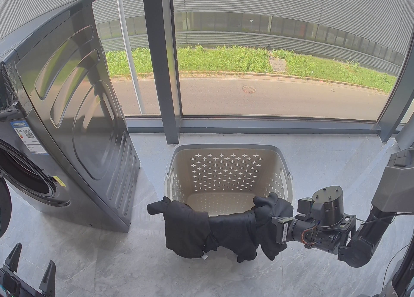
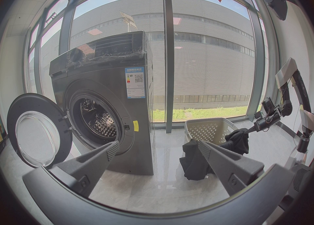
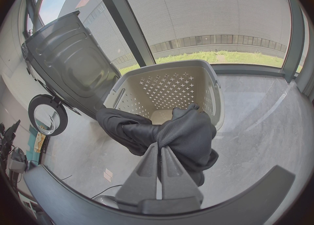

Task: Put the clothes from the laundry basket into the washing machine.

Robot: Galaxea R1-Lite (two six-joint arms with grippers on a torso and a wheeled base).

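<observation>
1. The right pincer (image 3: 159, 148) clamps the black garment (image 1: 207, 231), which drapes over the near rim of the laundry basket (image 1: 228, 147).
2. The left pincer (image 1: 33, 255) hangs open, low before the washing machine (image 1: 64, 108), its door (image 2: 36, 130) open.

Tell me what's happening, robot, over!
Right gripper shut on black garment, draped over laundry basket near rim. Left gripper open, low by washing machine. Its door open, nothing blocking.

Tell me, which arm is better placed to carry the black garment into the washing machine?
The right. The right gripper has its jaws shut on the black garment, which hangs over the near rim of the laundry basket. The left gripper sits low near the washing machine, jaws open and empty.
</observation>
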